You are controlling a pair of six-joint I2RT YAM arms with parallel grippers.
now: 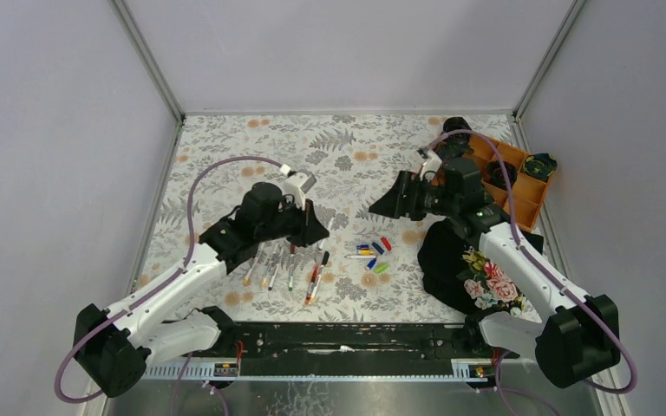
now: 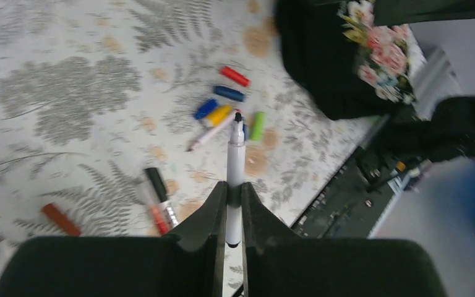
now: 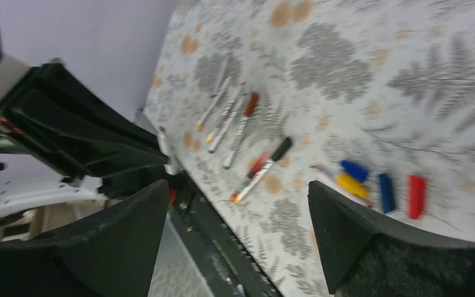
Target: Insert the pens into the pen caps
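left claw (image 2: 235,189) clamped on a white pen (image 2: 235,158), black tip forward, right claw (image 3: 236,189) spread wide, empty, pen caps (image 3: 385,192) clustered nearby

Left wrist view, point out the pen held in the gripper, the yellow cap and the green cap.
pen (image 2: 235,167), left wrist view, middle of its white barrel.
yellow cap (image 2: 218,115), left wrist view, middle of the tube.
green cap (image 2: 257,125), left wrist view, middle of the tube.

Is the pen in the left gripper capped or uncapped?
Uncapped: the pen in the left gripper shows a bare black tip.
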